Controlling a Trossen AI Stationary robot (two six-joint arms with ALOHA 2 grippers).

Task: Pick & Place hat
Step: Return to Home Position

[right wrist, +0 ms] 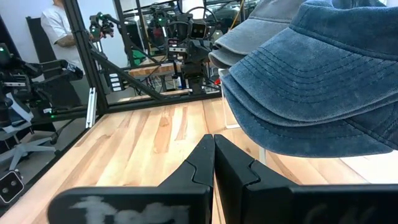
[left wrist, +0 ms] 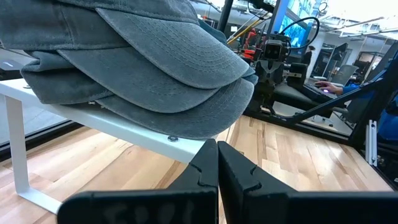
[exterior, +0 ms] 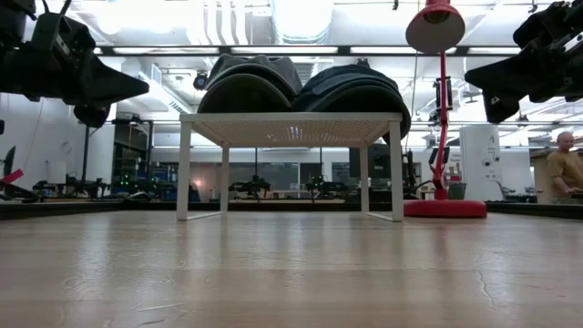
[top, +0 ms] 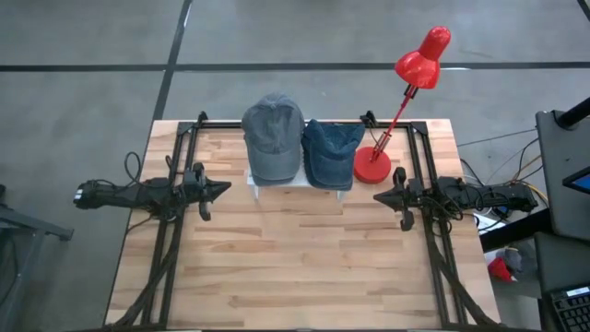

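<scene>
Where gray caps (top: 273,138) and blue caps (top: 330,153) sit, the shelf (top: 293,187) top is hidden.

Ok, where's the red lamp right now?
In the high view, the red lamp stands on the table's right side, beside the blue caps on the white shelf.

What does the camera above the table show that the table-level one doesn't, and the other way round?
Only the high view: both arms at full length, and the floor around the table. Only the low view: the full legs under the white shelf, the open space beneath it, and a person in the room behind. Both: gray caps and blue caps on the shelf, the red lamp beside it, and the left gripper and right gripper, both shut, on either side.
</scene>
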